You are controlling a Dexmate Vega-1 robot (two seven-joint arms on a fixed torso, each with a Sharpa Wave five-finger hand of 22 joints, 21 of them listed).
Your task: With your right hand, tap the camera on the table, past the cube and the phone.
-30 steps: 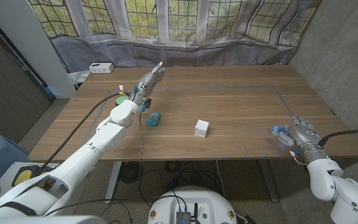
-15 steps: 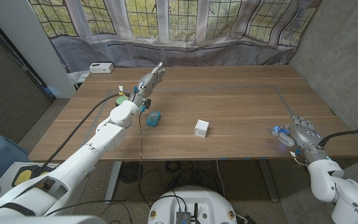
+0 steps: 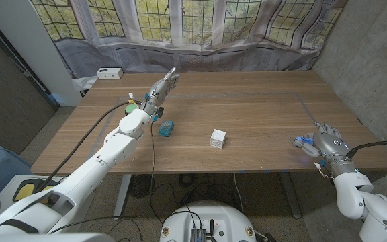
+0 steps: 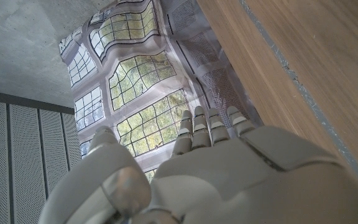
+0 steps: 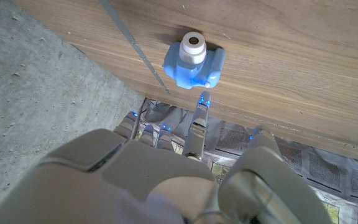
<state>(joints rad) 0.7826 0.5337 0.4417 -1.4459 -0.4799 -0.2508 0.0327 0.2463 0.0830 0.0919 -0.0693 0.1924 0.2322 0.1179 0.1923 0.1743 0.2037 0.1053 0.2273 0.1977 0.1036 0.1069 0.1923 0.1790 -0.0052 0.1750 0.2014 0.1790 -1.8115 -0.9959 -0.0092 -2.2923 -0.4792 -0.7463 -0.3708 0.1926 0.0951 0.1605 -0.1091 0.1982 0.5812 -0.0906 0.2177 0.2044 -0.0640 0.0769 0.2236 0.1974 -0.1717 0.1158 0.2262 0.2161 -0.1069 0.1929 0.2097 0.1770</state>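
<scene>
Table (image 3: pixel 261 114): wood, matt, fine straight grain, smooth.
Camera (image 5: pixel 193 62): blue plastic with a slight sheen; white lens ring, smooth.
Right hand (image 3: pixel 328 144): pale grey hard plastic shells, smooth, satin.
Left hand (image 4: pixel 229 168): same pale plastic, softly glossy on the thumb.
Cube (image 3: pixel 218 139): white, matt.
Phone (image 3: pixel 166 128): teal, looks plastic.
Curtain (image 3: pixel 213 54): thin grey cloth, mesh-like.
Wall (image 3: pixel 371 60): rough bare concrete.

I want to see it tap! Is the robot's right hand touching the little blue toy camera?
Apart: right wrist view shows bare wood between right hand fingertips and blue toy camera.
</scene>
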